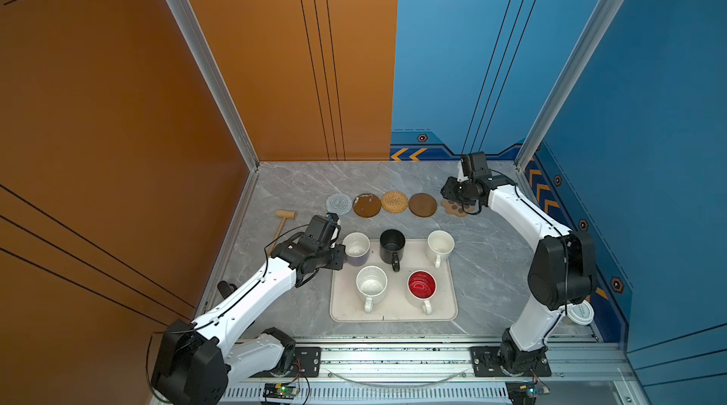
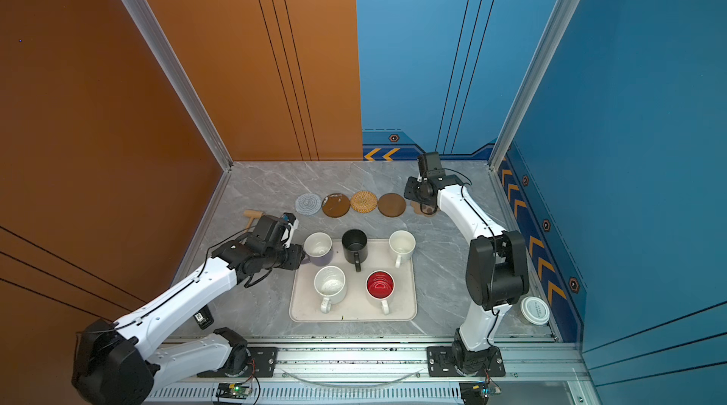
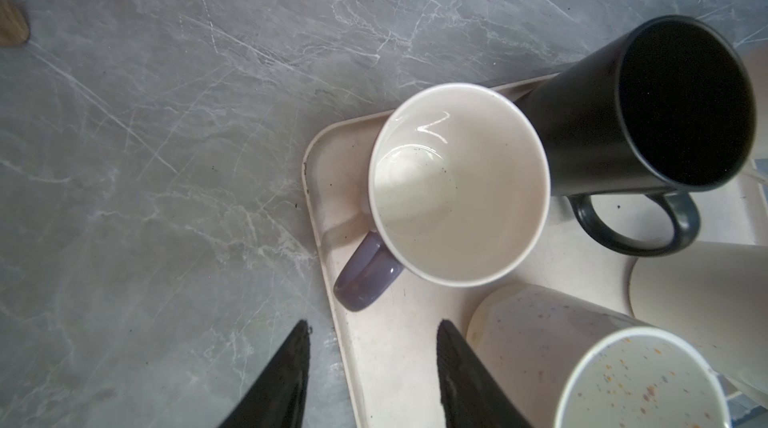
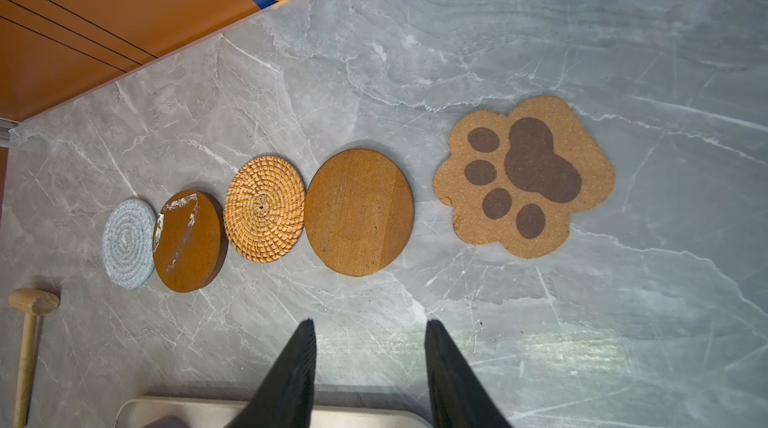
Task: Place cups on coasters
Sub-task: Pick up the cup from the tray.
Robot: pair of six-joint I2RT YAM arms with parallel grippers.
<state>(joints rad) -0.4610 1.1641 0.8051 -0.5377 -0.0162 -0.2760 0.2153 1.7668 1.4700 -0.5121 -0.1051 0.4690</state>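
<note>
Left claw (image 3: 374,324) stands parted, the lavender mug (image 3: 457,185) just ahead, untouched.

On the cream tray (image 1: 393,306) five mugs stand upright: the lavender mug (image 1: 356,248) at its far-left corner, the black mug (image 1: 392,245) mid far edge, the cream-white mug (image 1: 440,245) far right, and the speckled mug (image 1: 371,285) and red-lined mug (image 1: 421,286) in its near half. Beyond the tray's far edge lie the grey woven coaster (image 1: 339,204), glossy brown coaster (image 1: 367,205), rattan coaster (image 1: 394,201), plain brown coaster (image 1: 423,205) and paw coaster (image 1: 454,208). The left gripper (image 1: 341,255) sits at the tray's far-left corner.
</note>
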